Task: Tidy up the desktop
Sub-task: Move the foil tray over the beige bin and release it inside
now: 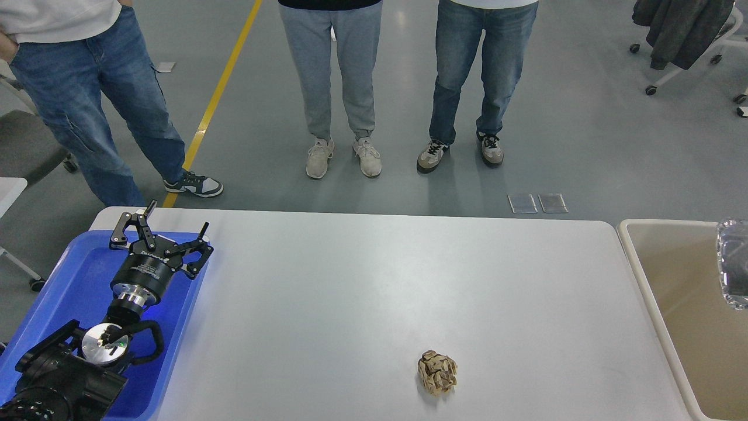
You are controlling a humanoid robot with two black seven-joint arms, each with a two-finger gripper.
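The desktop [374,280] is a wide pale grey-white tabletop. A crumpled brown paper ball [437,372] lies on it near the front, right of the middle. My left gripper [179,214] is open and empty, held over the far end of the blue tray [64,280] at the desktop's left end, far from the ball. My right gripper is out of view. A crumpled clear plastic piece [733,263] shows at the right edge over the beige bin [684,286]. What holds it is hidden.
Three people stand on the floor just beyond the desktop's far edge [339,88]. The beige bin stands against the desktop's right end. A chair with a dark jacket [678,29] is at the far right.
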